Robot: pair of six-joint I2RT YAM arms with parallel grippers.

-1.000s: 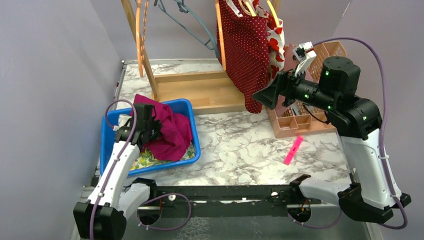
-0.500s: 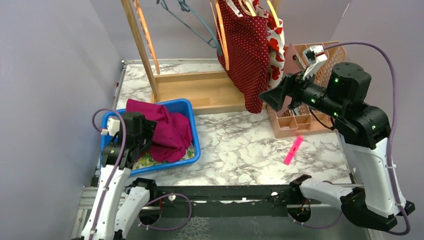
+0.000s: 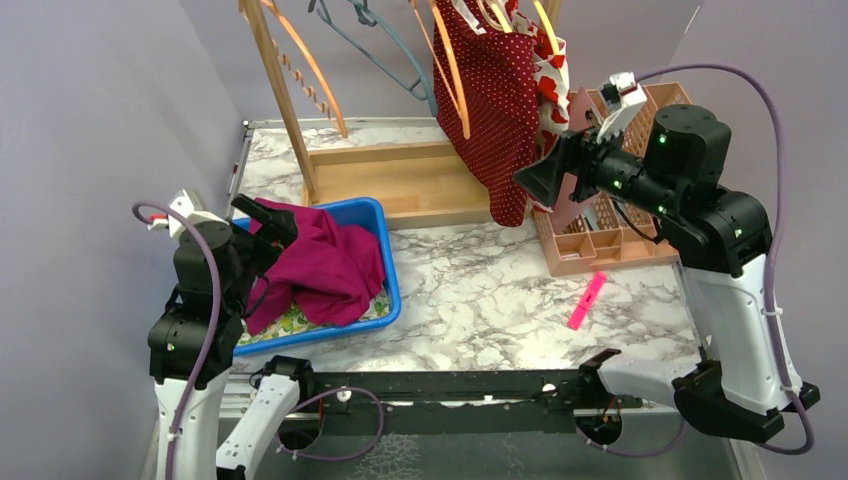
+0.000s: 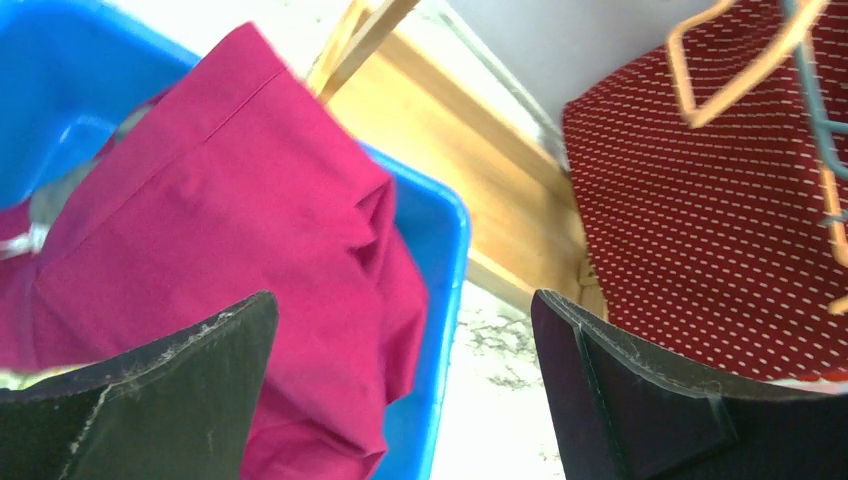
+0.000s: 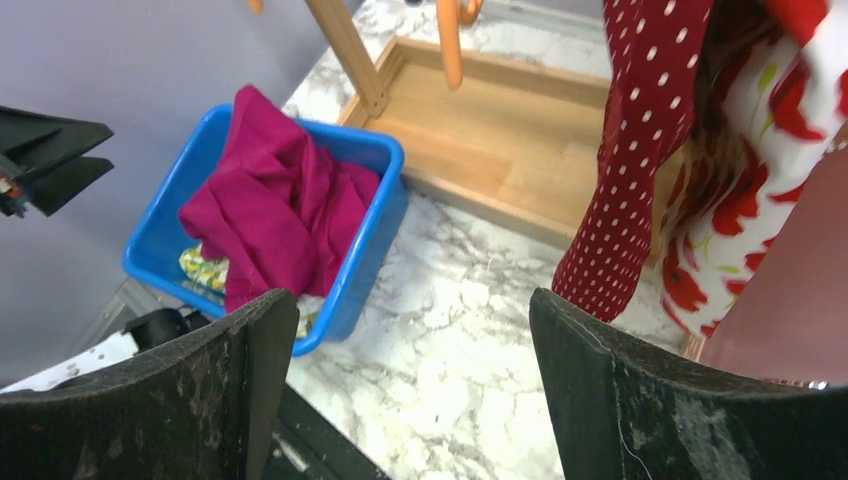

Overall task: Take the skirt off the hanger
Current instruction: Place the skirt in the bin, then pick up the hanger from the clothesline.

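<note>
Top view: we count two arms at one marble bench (image 3: 480,290).
Left gripper (image 3: 266,217): fingers wide apart, holding nothing, at the left edge of the blue bin (image 3: 392,290).
Right gripper (image 3: 532,187): fingers wide apart, holding nothing, near the dotted red skirt (image 3: 495,100).
Magenta skirt (image 3: 330,265): one, off any hanger, heaped in the one blue bin.
Dotted red skirt: one, hanging on the wooden rack (image 3: 400,185).
Hangers: we clearly see two orange hangers (image 3: 312,68) and one blue-green hanger (image 3: 390,55).
Pink marker (image 3: 587,301): one, lying on the bench.

Marbled white table (image 3: 480,290), blue bin (image 3: 392,290) left, wooden rack base (image 3: 400,185) behind, peach basket (image 3: 590,245) right, pink marker (image 3: 587,300) nearby
</note>
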